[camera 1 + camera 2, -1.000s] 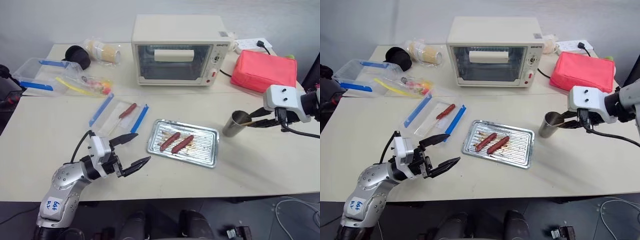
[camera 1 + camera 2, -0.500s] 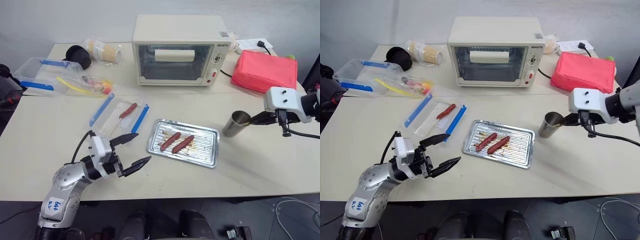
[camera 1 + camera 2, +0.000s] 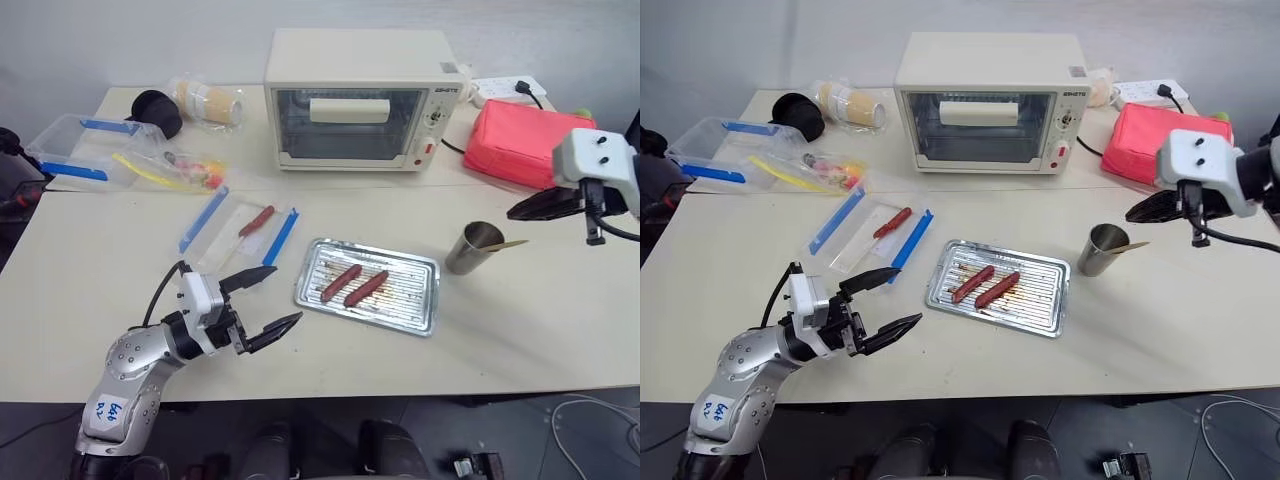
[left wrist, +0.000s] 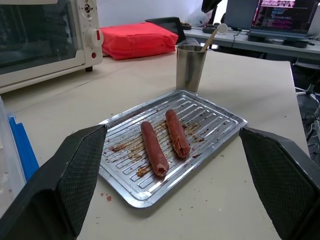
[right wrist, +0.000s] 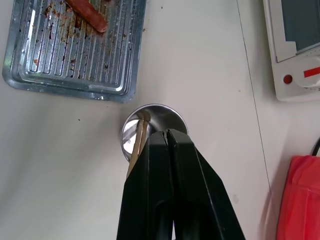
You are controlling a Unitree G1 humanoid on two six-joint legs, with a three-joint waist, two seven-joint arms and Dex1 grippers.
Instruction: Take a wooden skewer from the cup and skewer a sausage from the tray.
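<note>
Black left pincer (image 3: 270,297) spread wide, empty, low over desk (image 3: 90,270) front. Tray (image 3: 411,311) at its 2 o'clock, two sausages (image 3: 352,284) inside. Cup (image 3: 473,247) at tray's 2 o'clock, wooden skewer (image 3: 505,244) leaning out. Right pincer (image 3: 514,212) pressed together above cup, skewer not gripped.

We count two sausages (image 3: 340,282) (image 3: 365,288) on one tray (image 3: 415,310), one steel cup (image 3: 470,248) holding one visible wooden skewer (image 3: 505,244), and one toaster oven (image 3: 360,100). We also count one red pouch (image 3: 520,140), one black round container (image 3: 155,110), and two blue-edged plastic boxes (image 3: 240,232) (image 3: 75,150).
</note>
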